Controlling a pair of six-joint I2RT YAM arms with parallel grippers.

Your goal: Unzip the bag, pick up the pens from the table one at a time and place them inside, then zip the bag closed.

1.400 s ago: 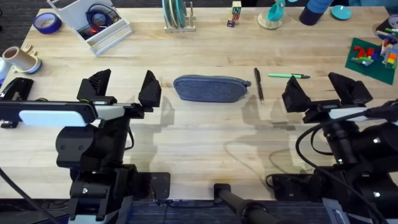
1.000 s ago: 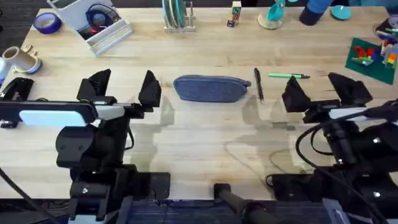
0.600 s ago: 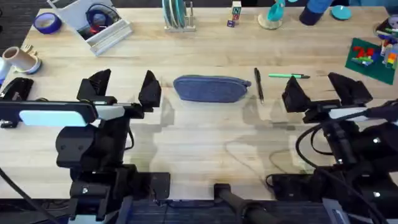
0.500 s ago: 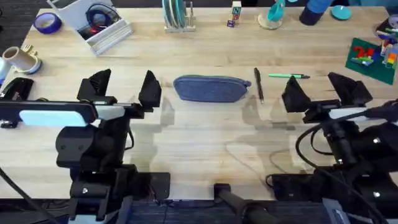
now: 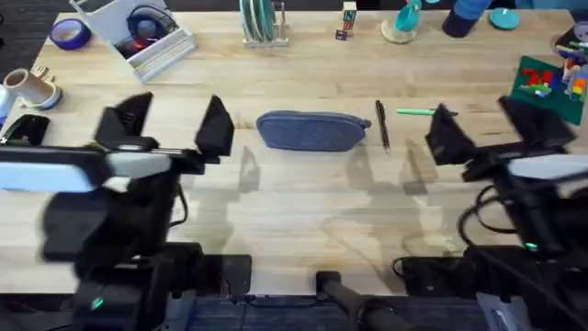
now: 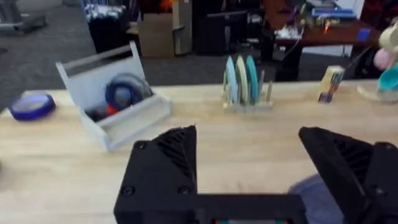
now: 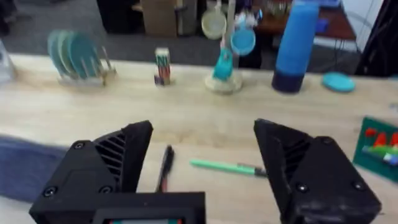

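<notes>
The blue-grey bag [image 5: 312, 131] lies zipped shut at the middle of the table [image 5: 303, 211]. Just right of it lies the black pen [image 5: 381, 124], and beyond that the green pen [image 5: 413, 111], its right end hidden behind a finger. My left gripper [image 5: 172, 124] hovers open to the left of the bag, holding nothing. My right gripper [image 5: 489, 131] hovers open to the right of the pens, also holding nothing. The right wrist view has the black pen [image 7: 165, 165], the green pen [image 7: 224, 166] and the bag's end [image 7: 25, 168] ahead of the gripper [image 7: 205, 171]. A corner of the bag [image 6: 317, 196] appears in the left wrist view.
A white tray with tape rolls [image 5: 138, 37] and a blue tape roll [image 5: 69, 34] sit at the far left. A plate rack [image 5: 262, 23], small blocks [image 5: 347, 18], a teal stand [image 5: 402, 23] and a blue bottle [image 7: 297, 46] line the far edge. Toy bricks [image 5: 551, 83] lie far right.
Both arms are now in motion and look blurred. The left gripper has shifted slightly left, the right gripper slightly right and forward. Bag and pens have not moved.
</notes>
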